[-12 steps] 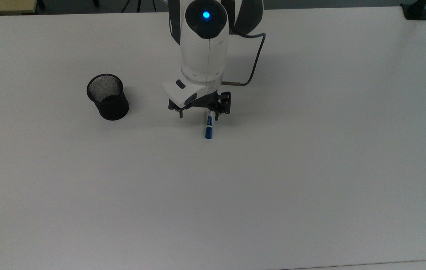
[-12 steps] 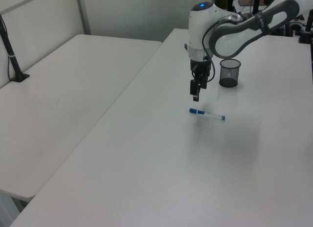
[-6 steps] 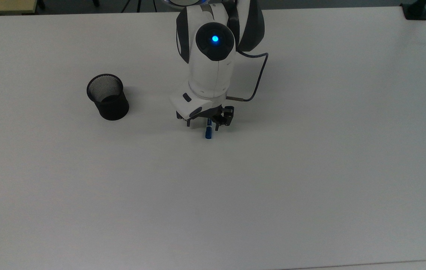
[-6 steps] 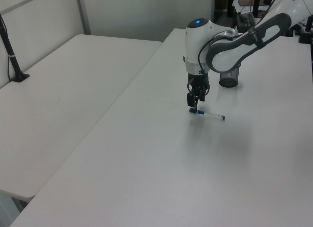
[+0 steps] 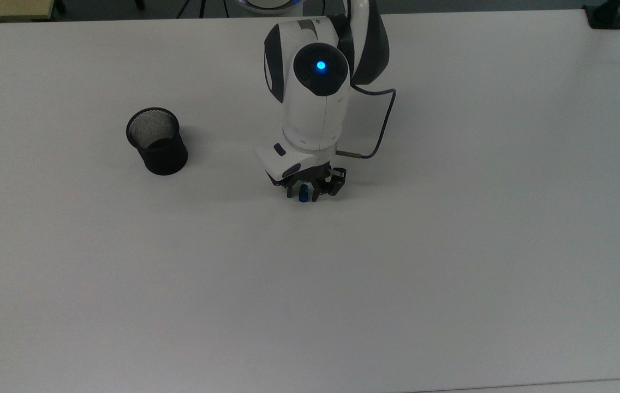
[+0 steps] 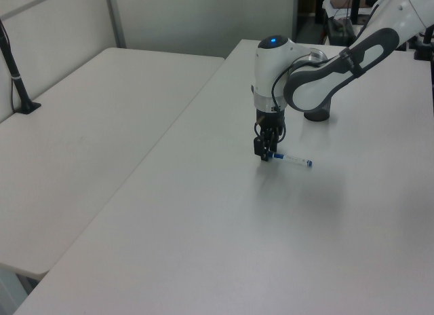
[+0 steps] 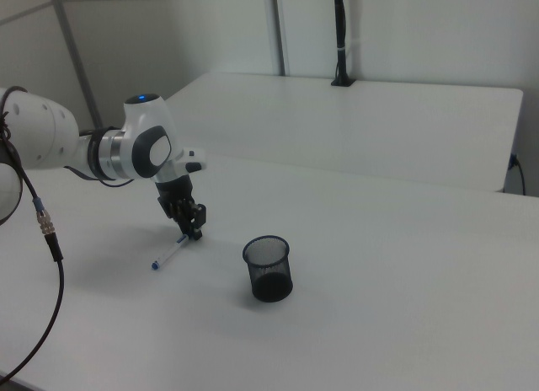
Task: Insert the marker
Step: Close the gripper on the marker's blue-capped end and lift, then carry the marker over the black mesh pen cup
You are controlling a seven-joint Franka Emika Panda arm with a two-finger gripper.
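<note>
The gripper (image 5: 304, 192) is down at the table (image 5: 452, 245), fingers spread either side of the marker's (image 6: 290, 159) capped end; the marker lies flat. In the top view the mesh cup (image 5: 156, 140) stands at its 10 o'clock, well apart

1 overhead view, 2 opposing oblique views

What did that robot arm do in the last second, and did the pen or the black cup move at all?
The arm came down and forward: its gripper, a second ago hanging above the table, now sits low over the capped end of the marker, one of the jaws on each side of it. Nothing has been lifted yet. The marker lies flat where it was, and the black mesh cup has not moved.
</note>
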